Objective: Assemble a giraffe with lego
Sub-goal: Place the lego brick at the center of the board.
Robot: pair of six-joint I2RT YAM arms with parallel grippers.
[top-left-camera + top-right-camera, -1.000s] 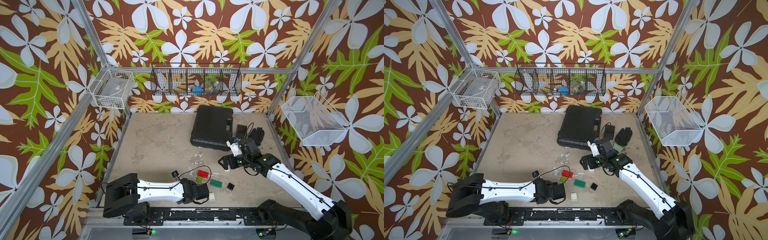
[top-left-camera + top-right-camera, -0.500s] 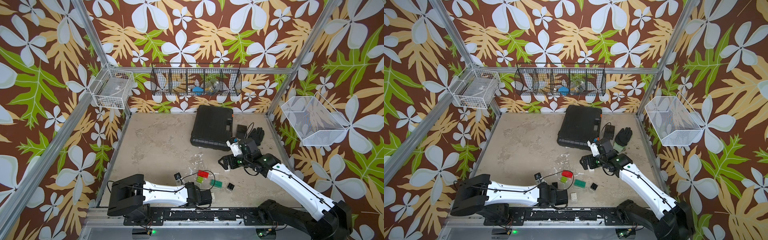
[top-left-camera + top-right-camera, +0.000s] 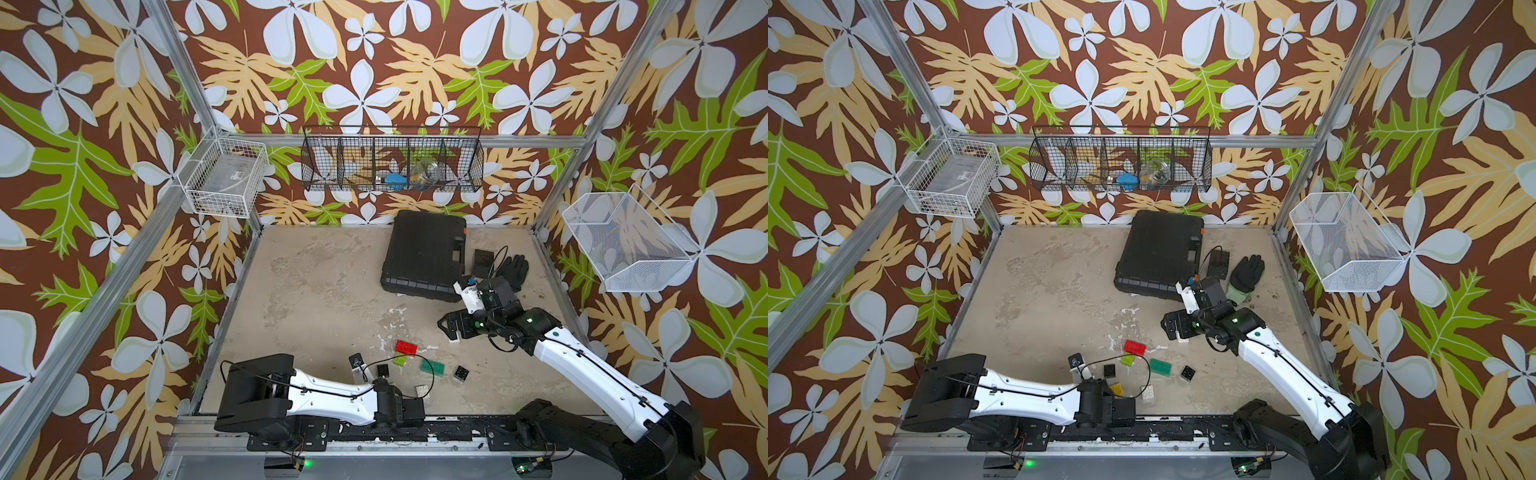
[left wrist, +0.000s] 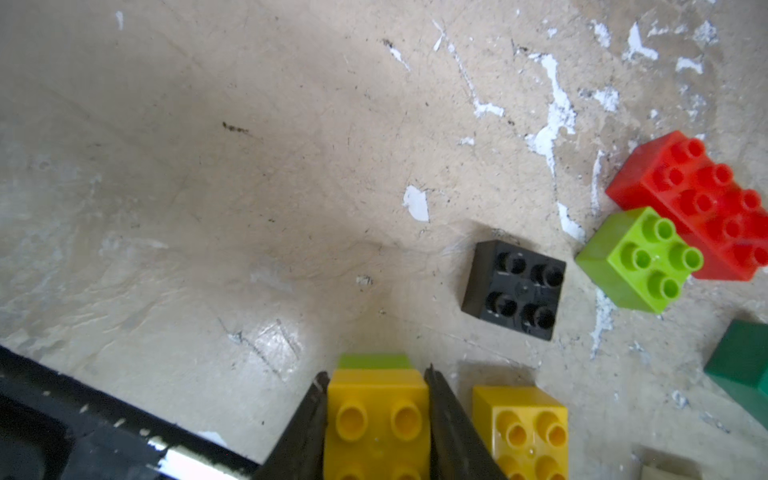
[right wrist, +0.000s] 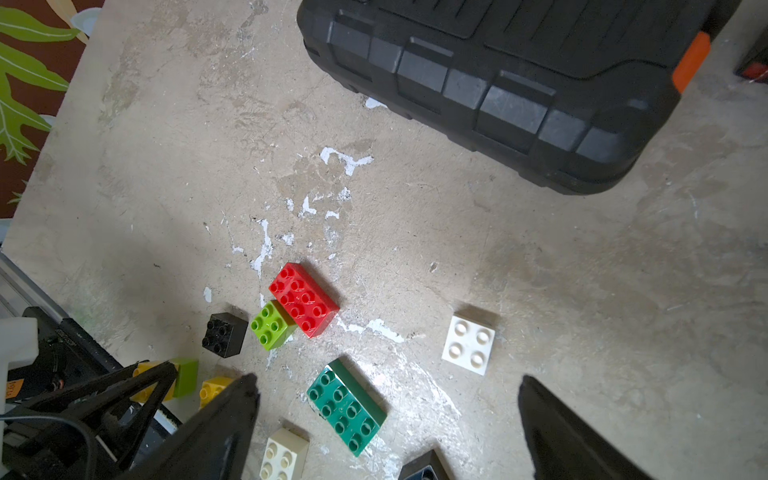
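Gripping a short stack of two joined pieces, the left claw (image 4: 376, 374) has its jaws closed tight on the sides of a yellow brick (image 4: 376, 419), which has a lime green brick (image 4: 374, 360) stuck to its far end (whether the stack rests on the table or hangs just above it, I cannot tell). The other lego lies loose near the front edge of the table (image 3: 324, 291), between the two arms, every piece with its studs up.

Just right of the held stack sits a second yellow brick (image 4: 523, 428), and beyond it a square black brick (image 4: 515, 289) with four studs. Next comes a loose lime brick (image 4: 640, 259), also four studs, touching one long side of a long red brick (image 4: 702, 199) with eight studs in two rows. Further right are a cream brick (image 5: 284, 455), a long dark green brick (image 5: 347, 409) with eight studs, a second black brick (image 3: 461, 372) and a flat white brick (image 5: 469, 349).

The right claw (image 5: 386, 382) hovers above the dark green and white bricks with its jaws spread wide, holding nothing. A black case (image 3: 424, 253) lies behind it.
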